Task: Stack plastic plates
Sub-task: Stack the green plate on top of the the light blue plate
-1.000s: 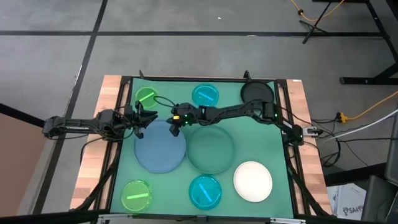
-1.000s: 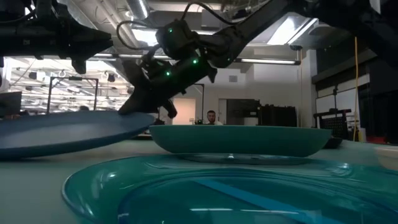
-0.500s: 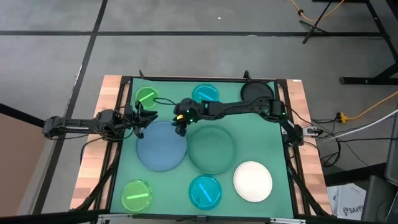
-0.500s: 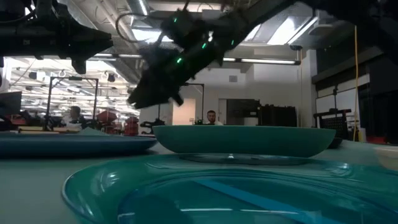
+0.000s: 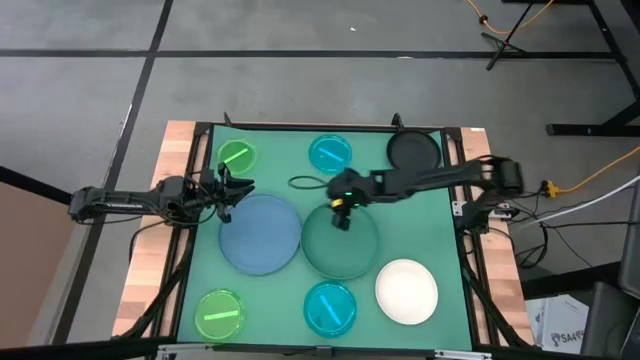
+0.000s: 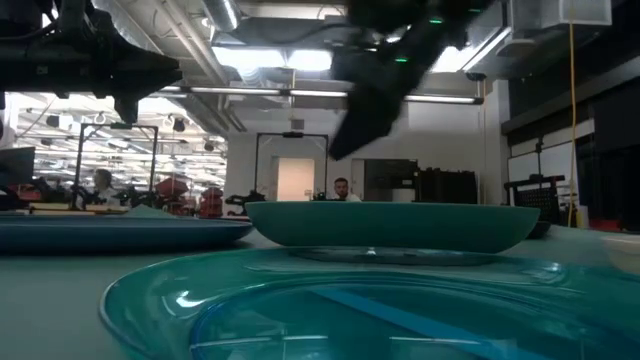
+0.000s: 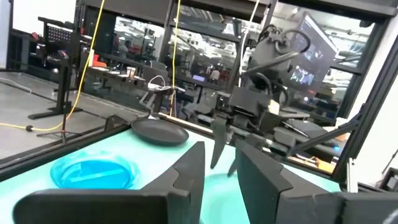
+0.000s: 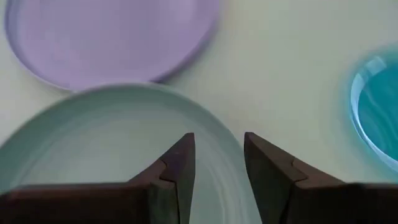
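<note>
The large slate-blue plate (image 5: pixel 260 233) lies flat on the green mat, left of centre. The dark green plate (image 5: pixel 340 240) sits on its base beside it, to the right. My right gripper (image 5: pixel 340 216) hovers open, fingers pointing down, over the green plate's far rim (image 8: pixel 205 134), holding nothing. My left gripper (image 5: pixel 236 190) waits open at the blue plate's far left edge, above the mat; nothing is between its fingers (image 7: pixel 193 168). In the low view the blue plate (image 6: pixel 120 232) and the green plate (image 6: pixel 390 225) rest level.
Small lime (image 5: pixel 237 155) and cyan (image 5: pixel 330 152) plates and a black plate (image 5: pixel 413 150) lie along the far edge. A lime plate (image 5: pixel 220 313), a cyan plate (image 5: pixel 330 307) and a white plate (image 5: pixel 406 291) lie along the near edge. A person stands in the room behind.
My right gripper has let go of the slate-blue plate's far right edge, risen, and swung toward the table's right, over the dark green plate's far rim. The blue plate's raised edge has dropped, and the plate now lies flat.
</note>
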`<control>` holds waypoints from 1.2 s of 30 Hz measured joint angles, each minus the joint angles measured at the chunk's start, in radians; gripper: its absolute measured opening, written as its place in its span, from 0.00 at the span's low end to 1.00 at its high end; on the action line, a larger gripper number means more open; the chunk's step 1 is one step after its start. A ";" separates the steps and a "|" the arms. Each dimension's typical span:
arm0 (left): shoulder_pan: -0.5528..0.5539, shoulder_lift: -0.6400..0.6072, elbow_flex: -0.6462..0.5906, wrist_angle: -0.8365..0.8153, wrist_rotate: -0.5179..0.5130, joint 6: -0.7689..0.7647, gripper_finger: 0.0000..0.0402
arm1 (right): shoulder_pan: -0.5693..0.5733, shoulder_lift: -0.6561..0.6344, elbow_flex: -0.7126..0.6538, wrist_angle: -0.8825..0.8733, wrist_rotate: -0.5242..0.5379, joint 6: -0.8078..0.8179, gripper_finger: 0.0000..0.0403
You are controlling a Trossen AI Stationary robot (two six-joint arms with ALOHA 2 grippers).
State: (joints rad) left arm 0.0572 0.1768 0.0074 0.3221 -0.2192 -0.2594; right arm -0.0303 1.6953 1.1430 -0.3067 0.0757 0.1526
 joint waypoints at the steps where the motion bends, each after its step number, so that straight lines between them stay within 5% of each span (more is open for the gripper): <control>1: 0.000 0.000 0.000 0.000 -0.001 0.000 0.21 | -0.001 -0.039 -0.053 0.025 0.004 0.017 0.31; 11: 0.000 0.000 0.000 0.000 -0.008 -0.004 0.21 | -0.003 -0.190 -0.345 0.063 0.160 0.165 0.31; 26: 0.000 0.000 0.000 -0.001 -0.051 -0.004 0.21 | -0.003 -0.177 -0.381 0.047 0.150 0.236 0.49; 36: 0.000 0.000 0.000 -0.033 -0.050 -0.024 0.21 | -0.003 -0.098 -0.386 0.075 0.080 0.248 0.37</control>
State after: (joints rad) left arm 0.0572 0.1768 0.0074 0.2893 -0.2687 -0.2833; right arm -0.0329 1.5969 0.7570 -0.2317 0.1555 0.4007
